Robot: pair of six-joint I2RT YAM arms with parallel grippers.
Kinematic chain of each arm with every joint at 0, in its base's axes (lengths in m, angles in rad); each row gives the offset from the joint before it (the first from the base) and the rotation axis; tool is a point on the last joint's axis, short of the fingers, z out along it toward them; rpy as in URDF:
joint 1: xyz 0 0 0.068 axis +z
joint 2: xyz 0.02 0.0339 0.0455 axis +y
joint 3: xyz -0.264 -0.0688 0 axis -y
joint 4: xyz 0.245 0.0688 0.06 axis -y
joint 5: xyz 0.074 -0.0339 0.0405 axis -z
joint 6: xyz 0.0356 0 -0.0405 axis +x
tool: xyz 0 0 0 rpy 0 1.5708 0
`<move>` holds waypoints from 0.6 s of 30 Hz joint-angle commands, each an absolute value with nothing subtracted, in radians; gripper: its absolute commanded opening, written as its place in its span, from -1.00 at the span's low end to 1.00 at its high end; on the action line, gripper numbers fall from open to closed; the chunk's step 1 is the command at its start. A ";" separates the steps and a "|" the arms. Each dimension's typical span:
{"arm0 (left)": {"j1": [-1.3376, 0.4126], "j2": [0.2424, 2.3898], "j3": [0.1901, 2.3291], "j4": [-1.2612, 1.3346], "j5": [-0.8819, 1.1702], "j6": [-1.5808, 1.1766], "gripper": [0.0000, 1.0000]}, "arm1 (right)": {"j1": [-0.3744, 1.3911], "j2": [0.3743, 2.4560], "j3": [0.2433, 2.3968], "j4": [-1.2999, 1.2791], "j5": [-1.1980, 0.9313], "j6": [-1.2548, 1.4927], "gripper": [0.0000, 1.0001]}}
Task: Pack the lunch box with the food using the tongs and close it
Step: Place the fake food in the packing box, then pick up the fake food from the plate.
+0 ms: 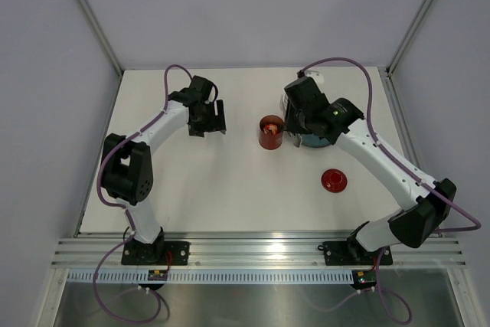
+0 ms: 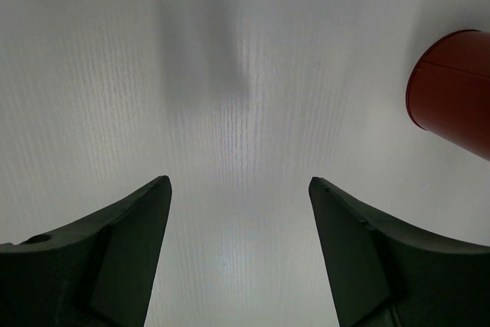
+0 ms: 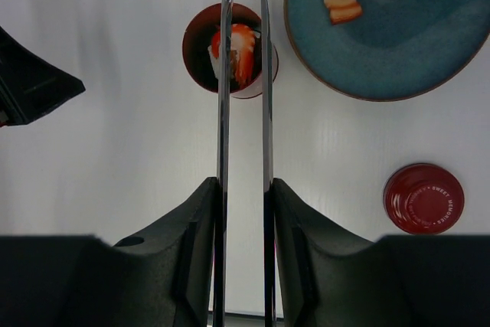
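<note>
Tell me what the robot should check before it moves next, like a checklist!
1. Grip of the right claw on the tongs: ok.
2. Some food in the lunch box: ok.
3. The plate emptied: not ok, a leftover piece sits there.
4. The lid on the box: not ok, it lies on the table.
5. The left claw open and empty: ok.
6. Tong tips empty: cannot tell, out of view.

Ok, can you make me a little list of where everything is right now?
lunch box: open, standing beside the plate
food: one piece inside the lunch box, one on the plate
lid: off, lying apart on the table
tongs: held in the right gripper, reaching over the lunch box
left gripper: open, empty
</note>
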State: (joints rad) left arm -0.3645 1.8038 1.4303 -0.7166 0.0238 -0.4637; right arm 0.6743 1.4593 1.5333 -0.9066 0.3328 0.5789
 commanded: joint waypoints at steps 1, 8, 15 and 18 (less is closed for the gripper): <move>-0.359 1.756 1.440 -0.703 0.029 -0.459 0.54 | 0.647 1.414 1.546 -0.927 0.422 0.563 -0.21; -0.360 1.763 1.439 -0.699 0.031 -0.457 0.54 | 0.485 1.359 1.359 -0.845 0.264 0.540 -0.18; -0.359 1.764 1.439 -0.698 0.031 -0.462 0.54 | 0.430 1.377 1.253 -0.743 0.158 0.465 -0.07; -0.360 1.764 1.437 -0.698 0.031 -0.462 0.54 | 0.408 1.399 1.235 -0.713 0.133 0.437 -0.08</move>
